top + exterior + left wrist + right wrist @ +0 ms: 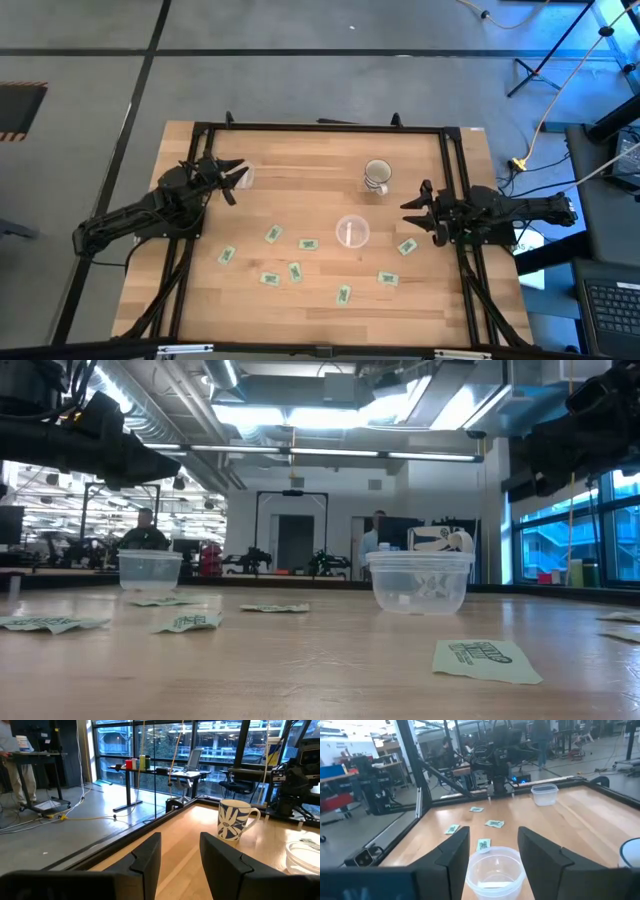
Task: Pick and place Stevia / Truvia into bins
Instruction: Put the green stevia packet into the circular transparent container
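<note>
Several pale green sachets lie flat on the wooden table, among them one [273, 234], one [344, 294] and one [406, 247] near the right arm. A clear plastic cup [352, 232] stands at mid table with a narrow white strip inside [492, 883]. A second clear cup [245, 176] stands at the far left, just beyond my left gripper [234, 177]. My left gripper [180, 855] is open and empty above the table. My right gripper [414, 207] is open and empty at the table's right side, its fingers either side of the middle cup in the right wrist view [494, 852].
A white mug with dark markings [377, 177] stands far of centre; it also shows in the left wrist view [234, 820]. The black frame [320, 128] runs along the table's edges. People stand in the room beyond the table [145, 530].
</note>
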`<action>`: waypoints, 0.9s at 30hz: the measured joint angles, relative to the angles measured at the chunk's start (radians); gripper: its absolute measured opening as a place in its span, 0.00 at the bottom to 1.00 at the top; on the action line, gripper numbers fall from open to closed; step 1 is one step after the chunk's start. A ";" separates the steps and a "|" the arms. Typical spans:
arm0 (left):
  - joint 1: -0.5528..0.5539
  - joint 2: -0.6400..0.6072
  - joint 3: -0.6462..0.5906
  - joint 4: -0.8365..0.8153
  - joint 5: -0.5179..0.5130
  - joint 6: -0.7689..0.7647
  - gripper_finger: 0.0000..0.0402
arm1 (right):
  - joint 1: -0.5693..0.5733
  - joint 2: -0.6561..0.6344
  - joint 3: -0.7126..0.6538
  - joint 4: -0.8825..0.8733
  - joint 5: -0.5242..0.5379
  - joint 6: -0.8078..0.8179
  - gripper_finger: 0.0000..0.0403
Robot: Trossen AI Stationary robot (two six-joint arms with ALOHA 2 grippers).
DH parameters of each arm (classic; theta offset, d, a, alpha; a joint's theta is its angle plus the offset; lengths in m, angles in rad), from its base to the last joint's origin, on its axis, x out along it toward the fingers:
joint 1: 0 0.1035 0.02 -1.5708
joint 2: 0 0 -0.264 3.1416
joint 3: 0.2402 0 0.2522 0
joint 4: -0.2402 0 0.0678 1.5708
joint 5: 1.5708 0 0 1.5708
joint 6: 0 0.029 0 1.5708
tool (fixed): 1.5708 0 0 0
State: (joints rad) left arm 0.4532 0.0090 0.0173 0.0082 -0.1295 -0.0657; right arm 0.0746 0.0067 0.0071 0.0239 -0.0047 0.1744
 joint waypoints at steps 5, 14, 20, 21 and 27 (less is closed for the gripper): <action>0.000 0.000 0.000 0.000 0.000 0.000 0.32 | 0.000 0.000 0.000 0.006 0.009 -0.001 0.42; 0.000 0.000 0.000 0.000 0.000 0.000 0.32 | -0.001 0.007 0.000 -0.002 -0.009 -0.057 0.42; 0.000 0.000 0.000 0.000 0.000 0.000 0.32 | 0.000 0.012 0.000 0.004 -0.019 -0.185 0.42; 0.000 0.000 0.000 0.000 0.000 0.000 0.32 | 0.000 0.012 0.000 0.010 -0.018 -0.206 0.42; 0.000 0.000 0.000 0.000 0.000 0.000 0.32 | 0.000 0.089 0.092 -0.013 0.015 -0.259 0.42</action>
State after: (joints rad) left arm 0.4530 0.0090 0.0170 0.0082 -0.1295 -0.0654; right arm 0.0746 0.0956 0.0987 0.0112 0.0101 -0.0847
